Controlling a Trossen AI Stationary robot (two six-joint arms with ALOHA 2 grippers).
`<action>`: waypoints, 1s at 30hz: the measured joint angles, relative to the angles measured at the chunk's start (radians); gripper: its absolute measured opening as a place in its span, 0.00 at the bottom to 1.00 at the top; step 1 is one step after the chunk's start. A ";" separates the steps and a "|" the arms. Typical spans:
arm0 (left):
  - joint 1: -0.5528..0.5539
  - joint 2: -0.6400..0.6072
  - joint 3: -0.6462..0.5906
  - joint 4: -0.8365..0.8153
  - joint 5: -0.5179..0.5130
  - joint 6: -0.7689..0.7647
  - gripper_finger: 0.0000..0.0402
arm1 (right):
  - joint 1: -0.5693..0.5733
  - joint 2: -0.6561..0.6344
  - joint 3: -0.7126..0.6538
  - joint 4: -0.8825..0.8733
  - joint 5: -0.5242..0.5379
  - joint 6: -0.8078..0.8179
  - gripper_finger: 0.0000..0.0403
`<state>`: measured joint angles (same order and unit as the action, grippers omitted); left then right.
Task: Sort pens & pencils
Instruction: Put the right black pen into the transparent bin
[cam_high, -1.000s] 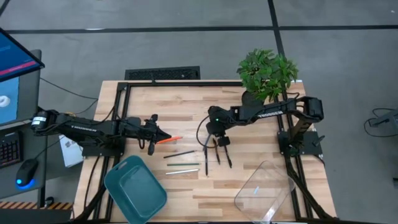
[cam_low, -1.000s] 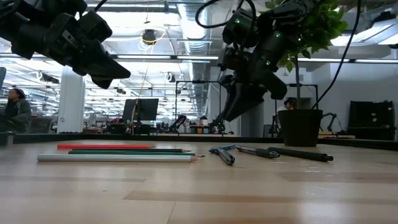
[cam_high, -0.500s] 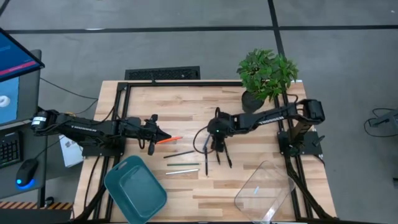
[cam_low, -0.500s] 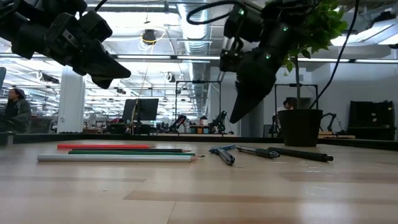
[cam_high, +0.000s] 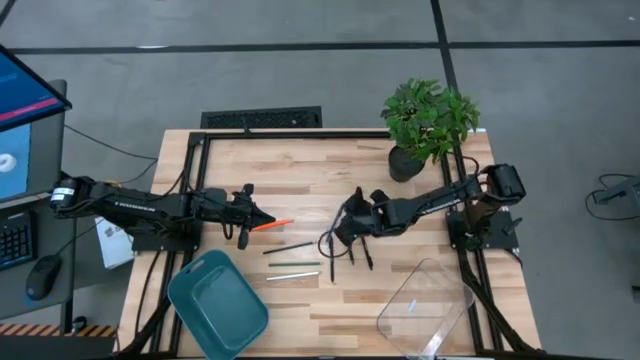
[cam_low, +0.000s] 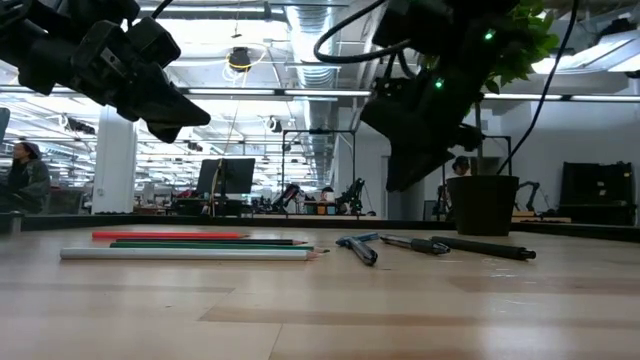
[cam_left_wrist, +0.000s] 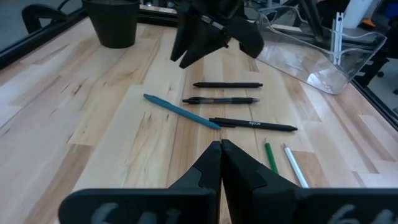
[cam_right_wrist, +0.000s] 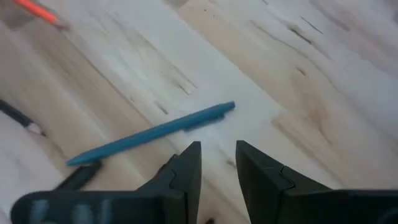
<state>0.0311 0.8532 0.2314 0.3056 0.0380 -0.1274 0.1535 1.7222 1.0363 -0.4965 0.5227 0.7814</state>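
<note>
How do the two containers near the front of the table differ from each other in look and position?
The teal bin is opaque and blue-green; the clear bin is transparent, so the wood shows through it. The teal bin sits on the left arm's side of the table; the clear bin sits on the right arm's side. Both are roughly rectangular with rounded corners, lie turned at an angle to the table edge, and hold no pens or pencils.

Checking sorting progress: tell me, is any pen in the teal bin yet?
No; the teal bin holds nothing, and the pens lie on the table.
</note>
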 joint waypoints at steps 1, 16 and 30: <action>0.000 0.000 0.000 0.000 0.000 0.000 0.00 | 0.011 0.000 0.000 0.001 0.005 0.021 0.31; 0.000 0.000 0.000 0.016 0.000 -0.001 0.00 | 0.111 0.000 0.000 -0.137 0.034 0.224 0.30; 0.000 -0.001 0.000 0.052 0.005 0.001 0.00 | 0.219 0.000 0.000 -0.196 0.057 0.417 0.30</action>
<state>0.0311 0.8524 0.2314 0.3580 0.0426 -0.1261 0.3727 1.7218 1.0359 -0.6926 0.5799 1.1983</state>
